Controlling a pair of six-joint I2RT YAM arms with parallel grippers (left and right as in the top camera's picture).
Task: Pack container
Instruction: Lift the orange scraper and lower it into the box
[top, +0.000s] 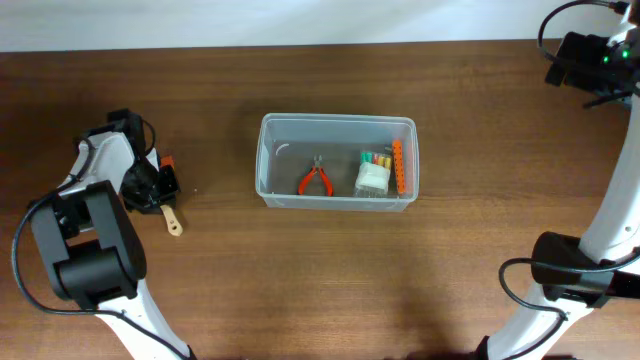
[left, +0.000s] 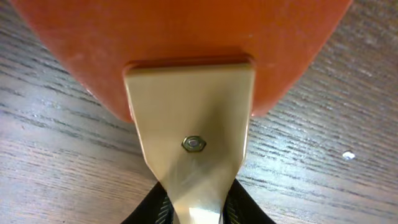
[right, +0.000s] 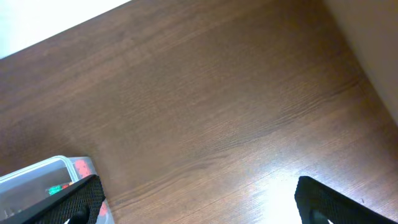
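1. The left gripper is nearest. Its fingers press on either side of the wooden handle of a spatula, so it looks clamped on it. The spatula lies low over the table, well left of the container.
2. The container stands mid-table, partly packed. It holds red-handled pliers, a small clear bag of coloured bits, and an orange strip along its right wall.
3. By my reading, the spatula is the one item not yet packed.
4. Farthest away, the right gripper hangs with its fingers wide apart, holding nothing.
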